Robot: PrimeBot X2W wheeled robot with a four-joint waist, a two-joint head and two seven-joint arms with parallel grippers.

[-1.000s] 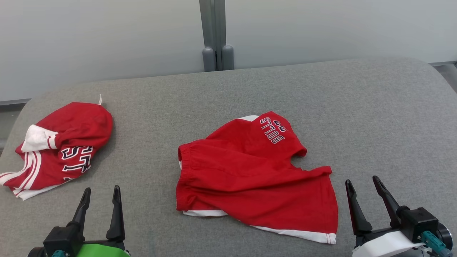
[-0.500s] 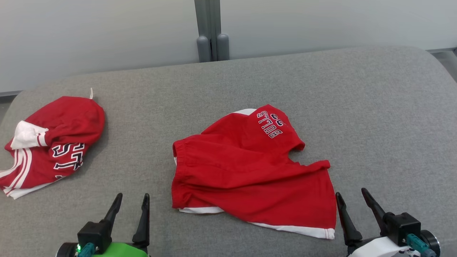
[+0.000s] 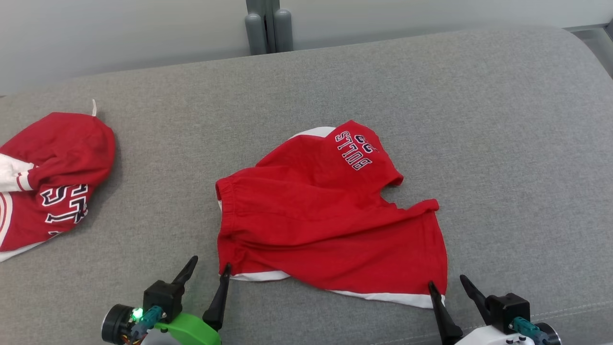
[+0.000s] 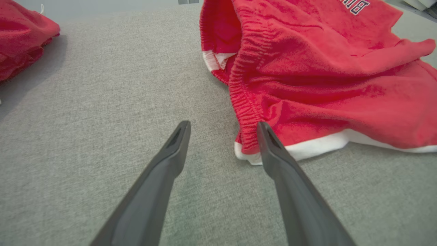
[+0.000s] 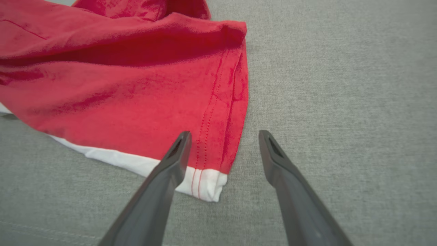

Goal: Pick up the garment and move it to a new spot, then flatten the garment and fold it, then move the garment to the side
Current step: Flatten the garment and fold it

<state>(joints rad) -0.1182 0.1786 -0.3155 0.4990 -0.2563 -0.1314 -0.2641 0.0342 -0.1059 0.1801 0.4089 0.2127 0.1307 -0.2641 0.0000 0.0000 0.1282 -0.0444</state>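
closely ahead, red shorts (image 3: 325, 220) span from left fingers (image 3: 219, 297) to right fingers (image 3: 440, 311).

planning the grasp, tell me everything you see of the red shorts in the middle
The red shorts look like soft cotton knit, with an elastic waistband on the robot's left, white hem trim along the near edge and navy BULLS lettering at the far side. They lie rumpled on the grey cushion. The open left end effector sits at the waistband corner, the open right end effector at the hem corner; contact unclear.
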